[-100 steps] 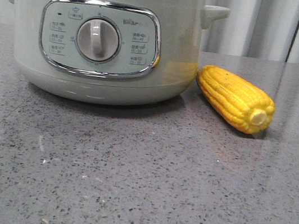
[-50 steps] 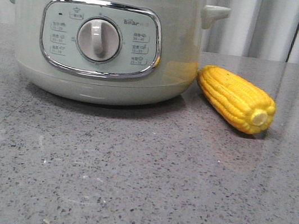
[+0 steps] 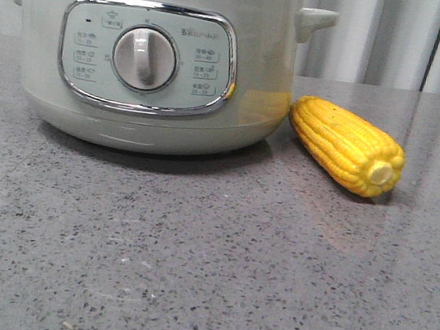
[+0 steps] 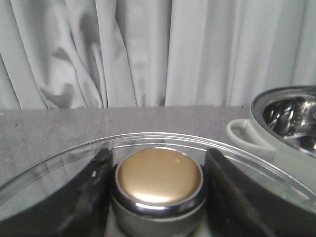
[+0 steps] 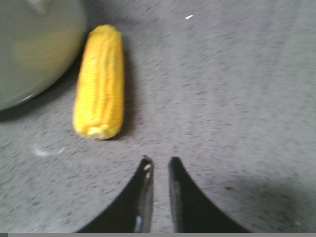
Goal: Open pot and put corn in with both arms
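The pale grey-green pot point(image 3: 152, 62) stands at the back left of the grey table, its dial facing me. In the left wrist view its open steel inside point(image 4: 291, 116) shows, with no lid on it. My left gripper point(image 4: 159, 155) is shut on the gold knob point(image 4: 160, 175) of the glass lid point(image 4: 148, 139) and holds the lid beside the pot. The yellow corn point(image 3: 347, 145) lies on the table just right of the pot. My right gripper point(image 5: 159, 162) is shut and empty above the table, a short way from the corn's point(image 5: 100, 81) stub end.
The speckled grey table point(image 3: 204, 263) stretches toward me in front of the pot and corn. A pale curtain point(image 3: 391, 33) hangs behind the table's far edge. Neither gripper shows in the front view.
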Robot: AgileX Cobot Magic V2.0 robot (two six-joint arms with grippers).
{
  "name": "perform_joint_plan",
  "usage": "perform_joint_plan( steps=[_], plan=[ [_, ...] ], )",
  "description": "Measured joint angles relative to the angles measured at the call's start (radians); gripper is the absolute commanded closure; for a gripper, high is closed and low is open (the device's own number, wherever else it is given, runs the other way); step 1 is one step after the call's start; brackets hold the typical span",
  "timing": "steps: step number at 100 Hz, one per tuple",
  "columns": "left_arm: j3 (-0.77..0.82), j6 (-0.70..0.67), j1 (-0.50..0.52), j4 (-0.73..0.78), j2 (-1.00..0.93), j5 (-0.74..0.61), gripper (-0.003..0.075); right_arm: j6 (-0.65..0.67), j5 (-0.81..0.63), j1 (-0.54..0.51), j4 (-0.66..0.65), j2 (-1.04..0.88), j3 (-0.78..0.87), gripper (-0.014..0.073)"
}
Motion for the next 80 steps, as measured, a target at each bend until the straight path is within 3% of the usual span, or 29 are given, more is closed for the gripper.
perform_joint_plan(
  steps=[7,14,31,48,80],
  plan=[
    [0.03,0.0,0.0,-0.005,0.0,-0.002,0.0741,-0.002,0.037,0.045,0.0,0.077,-0.069,0.0284],
    [0.057,0.0,0.0,-0.011,0.0,-0.012,0.0741,-0.004,0.055,0.093,0.0,0.154,-0.131,0.0229],
    [0.112,0.0,0.0,-0.017,0.0,-0.067,0.0741,-0.006,0.077,0.131,0.0,0.331,-0.244,0.0226],
    [0.174,0.0,0.0,-0.044,0.026,-0.203,0.0741,-0.006,0.105,0.131,0.0,0.466,-0.305,0.0226],
    [0.185,-0.006,-0.017,-0.05,0.273,-0.341,0.0741,-0.006,0.112,0.131,0.0,0.516,-0.316,0.0226]
  ],
)
